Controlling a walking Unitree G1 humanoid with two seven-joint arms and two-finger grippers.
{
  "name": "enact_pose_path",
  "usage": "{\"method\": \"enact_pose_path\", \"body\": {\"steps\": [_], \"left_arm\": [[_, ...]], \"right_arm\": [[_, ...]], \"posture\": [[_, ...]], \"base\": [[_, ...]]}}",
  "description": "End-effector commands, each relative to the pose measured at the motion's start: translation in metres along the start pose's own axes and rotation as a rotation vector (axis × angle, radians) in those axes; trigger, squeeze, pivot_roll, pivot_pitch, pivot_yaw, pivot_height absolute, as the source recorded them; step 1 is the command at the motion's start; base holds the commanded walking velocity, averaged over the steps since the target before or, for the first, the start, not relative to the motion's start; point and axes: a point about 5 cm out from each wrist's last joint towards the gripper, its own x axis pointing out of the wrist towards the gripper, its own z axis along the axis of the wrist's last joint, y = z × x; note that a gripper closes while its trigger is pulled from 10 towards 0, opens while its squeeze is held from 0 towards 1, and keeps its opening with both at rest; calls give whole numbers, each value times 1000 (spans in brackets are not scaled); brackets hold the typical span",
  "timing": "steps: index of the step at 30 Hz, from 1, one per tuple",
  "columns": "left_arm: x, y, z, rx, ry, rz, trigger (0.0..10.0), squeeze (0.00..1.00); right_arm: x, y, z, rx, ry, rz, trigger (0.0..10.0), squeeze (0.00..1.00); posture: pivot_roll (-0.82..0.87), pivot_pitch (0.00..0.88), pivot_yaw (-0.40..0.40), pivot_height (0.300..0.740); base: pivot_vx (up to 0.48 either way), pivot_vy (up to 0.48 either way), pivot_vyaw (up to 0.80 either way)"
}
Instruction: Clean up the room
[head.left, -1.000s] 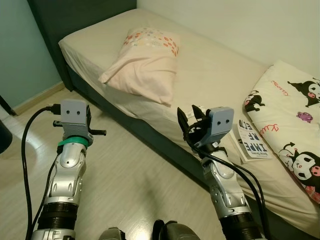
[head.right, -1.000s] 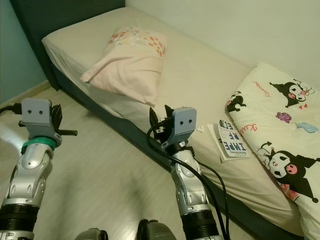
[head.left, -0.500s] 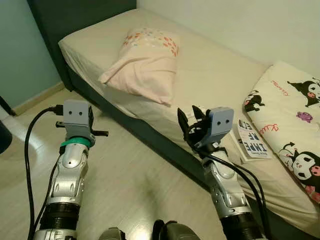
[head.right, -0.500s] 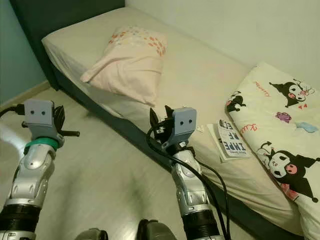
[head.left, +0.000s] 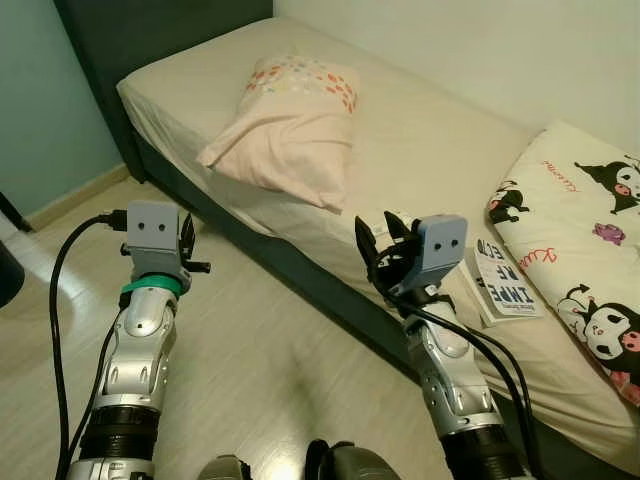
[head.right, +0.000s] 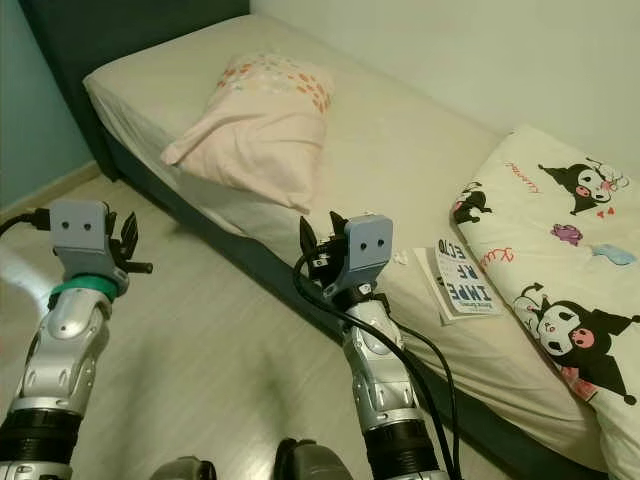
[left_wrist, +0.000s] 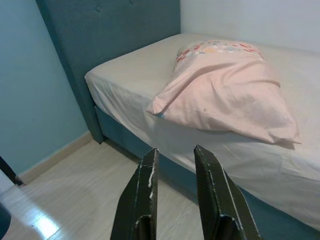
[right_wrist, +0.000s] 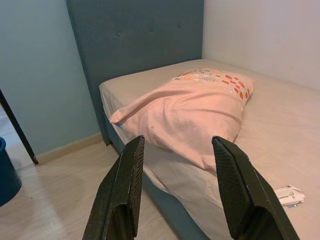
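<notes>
A pink pillow lies on the beige bed near the dark headboard. A black-and-white book rests on the sheet close to the bed's front edge, beside a cartoon-print blanket. A small white wrapper lies on the sheet between pillow and book. My right gripper hovers open at the bed's edge, just left of the book, facing the pillow. My left gripper is raised over the floor, fingers a little apart and holding nothing, facing the bed side below the pillow.
Pale wood floor runs along the bed's front. The dark upholstered headboard stands against a blue wall. A dark blue bin and a thin black leg are at the far left on the floor.
My left gripper has opened slightly, so its black fingers now show beside its camera block. The right arm and the things on the bed have stayed put.
</notes>
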Motion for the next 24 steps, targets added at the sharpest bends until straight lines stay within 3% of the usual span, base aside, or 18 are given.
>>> {"method": "enact_pose_path", "body": {"steps": [1, 3, 4, 14, 15, 19, 20, 24], "left_arm": [[-3, -3, -5, -16, 14, -16, 10000, 1000], [-3, -3, -6, -10, 17, -12, 10000, 1000], [-3, -3, -6, -1, 23, -4, 10000, 0], [-1, 0, -6, -11, 20, 13, 10000, 0], [-1, -1, -6, -8, 19, 11, 10000, 1000], [0, -1, -6, -1, 26, 14, 10000, 1000], [0, -1, -6, 2, 27, 15, 10000, 0], [0, 0, -6, 4, 27, 19, 10000, 0]], "right_arm": [[-1, -2, -5, 10, 28, -10, 10000, 0], [-1, -2, -5, 10, 28, -9, 10000, 0], [-1, -2, -5, 11, 28, -8, 10000, 0], [0, -2, -4, 10, 26, -2, 10000, 0], [0, -2, -4, 9, 26, -1, 10000, 0], [1, -2, -4, 9, 23, 0, 10000, 0], [1, -2, -4, 8, 23, 1, 10000, 0], [1, -1, -4, 9, 22, 2, 10000, 0]], "posture": [[-5, 34, -38, 740], [-5, 34, -38, 740], [-5, 35, -38, 740], [-8, 36, -39, 740], [-9, 35, -38, 740], [-9, 32, -37, 740], [-10, 30, -37, 740], [-11, 29, -37, 740]], "base": [[0, 0, 0], [0, 0, 0], [0, 0, 0], [0, 0, 0], [0, 0, 0], [0, 0, 0], [0, 0, 0], [0, 0, 0]]}}
